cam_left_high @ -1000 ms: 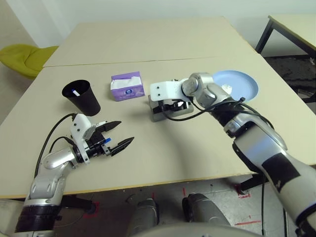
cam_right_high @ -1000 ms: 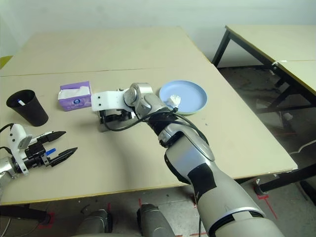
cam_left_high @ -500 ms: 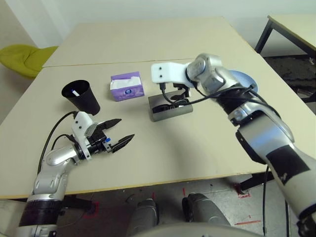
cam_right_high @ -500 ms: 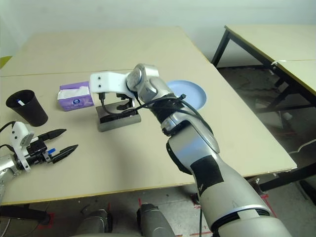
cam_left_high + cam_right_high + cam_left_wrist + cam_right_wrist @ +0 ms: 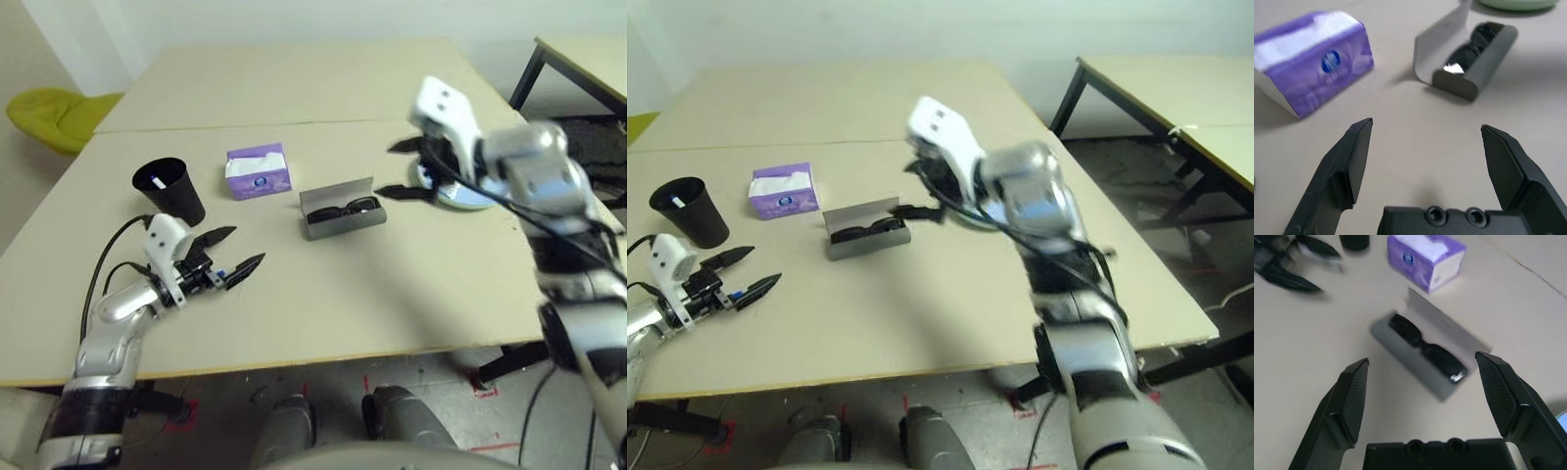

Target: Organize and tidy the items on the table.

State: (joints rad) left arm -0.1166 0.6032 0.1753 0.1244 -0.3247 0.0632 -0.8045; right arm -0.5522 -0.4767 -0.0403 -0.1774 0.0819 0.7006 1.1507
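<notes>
left gripper: (image 5: 251, 249) nearest, fingers spread, grasping nothing
right gripper: (image 5: 406, 168) beside the case, jaws wide, nothing held
glasses case: (image 5: 347, 222) mid-table, lid up
sunglasses: (image 5: 1425, 349) lying inside the case
closing the case, likely next: steady its body, swing the lid over gently, keep the frame clear of the edge
tissue box: (image 5: 259, 171) beyond, purple; blue round logo, lettering unreadable
cup: (image 5: 169, 192) black, marker (image 5: 158, 183) inside
plates: (image 5: 462, 199) behind right gripper
</notes>
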